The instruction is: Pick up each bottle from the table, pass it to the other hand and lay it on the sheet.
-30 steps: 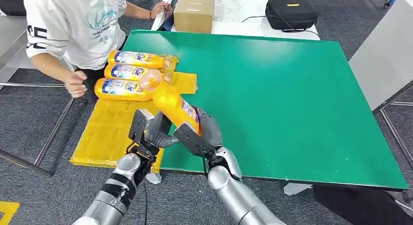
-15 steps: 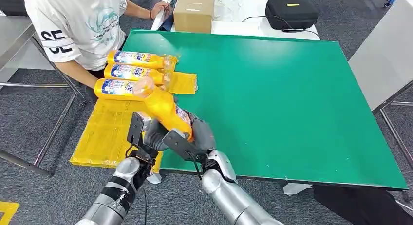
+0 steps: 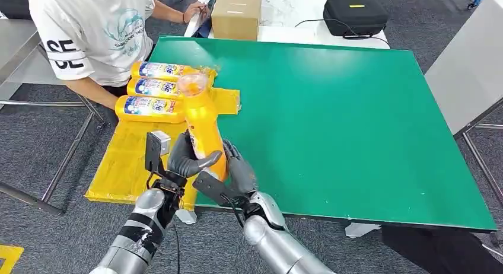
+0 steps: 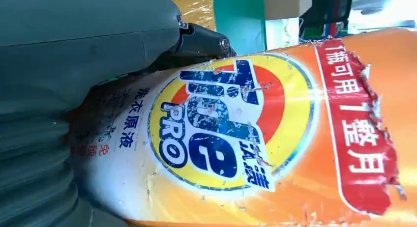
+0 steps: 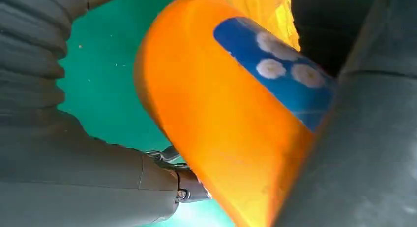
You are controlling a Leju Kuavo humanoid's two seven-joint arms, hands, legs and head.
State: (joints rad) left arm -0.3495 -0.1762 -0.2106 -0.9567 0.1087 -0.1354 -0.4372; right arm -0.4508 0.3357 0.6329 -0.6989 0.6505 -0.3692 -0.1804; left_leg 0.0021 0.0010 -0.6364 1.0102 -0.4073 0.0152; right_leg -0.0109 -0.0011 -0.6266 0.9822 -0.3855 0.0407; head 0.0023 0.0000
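Note:
An orange detergent bottle (image 3: 202,124) stands nearly upright over the table's near left edge, cap (image 3: 193,84) up. My left hand (image 3: 185,158) grips its lower body from the left, thumb across the front. My right hand (image 3: 236,172) is open beside the same part on the right. The left wrist view shows the bottle's label (image 4: 231,133) pressed against my left hand (image 4: 74,55). In the right wrist view the bottle's base (image 5: 221,114) is clear of my right hand (image 5: 74,178). Three more bottles (image 3: 155,88) lie side by side on the yellow sheet (image 3: 127,161).
A person in a white T-shirt (image 3: 95,31) stands at the table's far left corner, close to the lying bottles. A cardboard box (image 3: 236,16) and a black case (image 3: 355,16) sit beyond the green table (image 3: 356,126). A grey panel (image 3: 468,66) stands to the right.
The bottle has swung from a leftward tilt to nearly upright and shifted left. My left hand has closed around it beside the right hand. The person's hand moved in to the lying bottles.

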